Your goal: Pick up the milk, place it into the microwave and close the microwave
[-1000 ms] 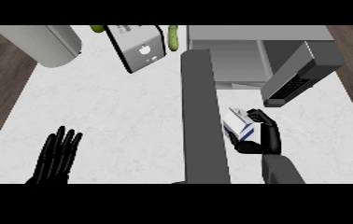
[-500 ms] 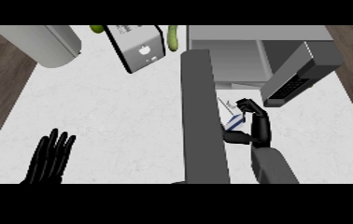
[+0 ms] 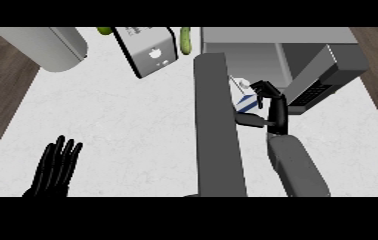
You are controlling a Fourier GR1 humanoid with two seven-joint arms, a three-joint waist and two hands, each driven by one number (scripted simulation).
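Right hand: your right hand [image 3: 272, 109] was curled round the milk [image 3: 246, 100], likely for carrying.
Milk: toward the counter's [image 3: 133, 114] right edge, beside the open microwave [image 3: 244, 49], not inside.
Left hand: your left hand [image 3: 55, 166] rested flat-fingered, lower-left corner.

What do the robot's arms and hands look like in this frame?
Both hands are plain black with slender fingers and a thumb: the left hand and the right hand. The right forearm is a smooth, rounded grey block. No left forearm shows. No cables or markings are visible.
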